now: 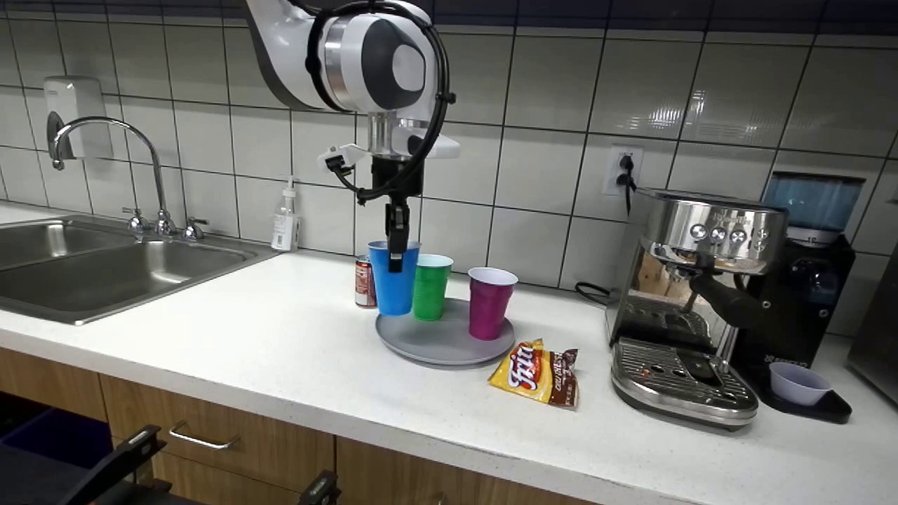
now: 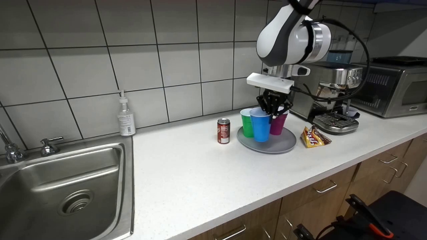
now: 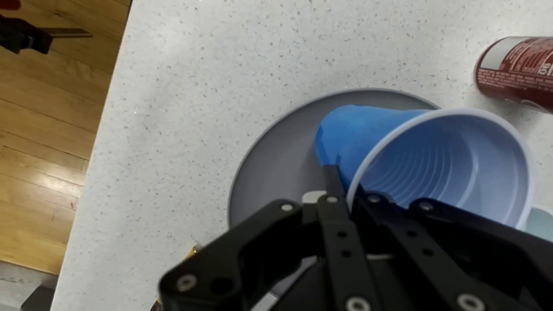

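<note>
The gripper (image 3: 352,193) pinches the rim of the blue cup (image 3: 436,160), just below it. Squeeze softly, or the side could bend. Nothing shows in this cup; I can't tell if it touches the plate (image 3: 270,172) under it. Beside the gripper, that plate holds a green cup (image 1: 430,291) and a purple cup (image 1: 489,308), bottoms down. A can (image 2: 223,131) stands farther out.
</note>
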Robot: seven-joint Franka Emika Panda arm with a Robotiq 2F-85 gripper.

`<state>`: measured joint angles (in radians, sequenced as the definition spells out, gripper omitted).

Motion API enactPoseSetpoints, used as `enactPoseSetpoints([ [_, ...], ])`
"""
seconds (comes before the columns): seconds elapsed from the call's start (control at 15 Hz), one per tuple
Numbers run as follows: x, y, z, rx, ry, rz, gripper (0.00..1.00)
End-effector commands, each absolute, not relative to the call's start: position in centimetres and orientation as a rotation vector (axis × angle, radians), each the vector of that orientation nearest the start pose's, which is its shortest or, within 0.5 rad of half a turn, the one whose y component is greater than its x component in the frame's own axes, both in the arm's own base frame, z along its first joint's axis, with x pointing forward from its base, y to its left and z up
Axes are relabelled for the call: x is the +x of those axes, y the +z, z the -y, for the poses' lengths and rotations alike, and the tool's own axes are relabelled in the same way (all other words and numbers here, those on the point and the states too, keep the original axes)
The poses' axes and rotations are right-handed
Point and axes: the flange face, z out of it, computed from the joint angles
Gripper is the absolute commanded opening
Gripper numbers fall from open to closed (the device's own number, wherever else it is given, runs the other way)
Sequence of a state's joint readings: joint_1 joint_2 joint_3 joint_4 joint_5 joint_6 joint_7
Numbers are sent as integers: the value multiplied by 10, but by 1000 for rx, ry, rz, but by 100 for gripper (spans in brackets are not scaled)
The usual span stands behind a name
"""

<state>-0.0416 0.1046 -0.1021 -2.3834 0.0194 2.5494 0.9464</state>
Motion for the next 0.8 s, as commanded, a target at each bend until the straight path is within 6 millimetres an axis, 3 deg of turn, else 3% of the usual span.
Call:
enactPoseSetpoints([
  [0.0, 522, 278, 86, -2609, -69, -1711, 1],
  [0.73, 543, 249, 116, -2589, -42, -1811, 1],
])
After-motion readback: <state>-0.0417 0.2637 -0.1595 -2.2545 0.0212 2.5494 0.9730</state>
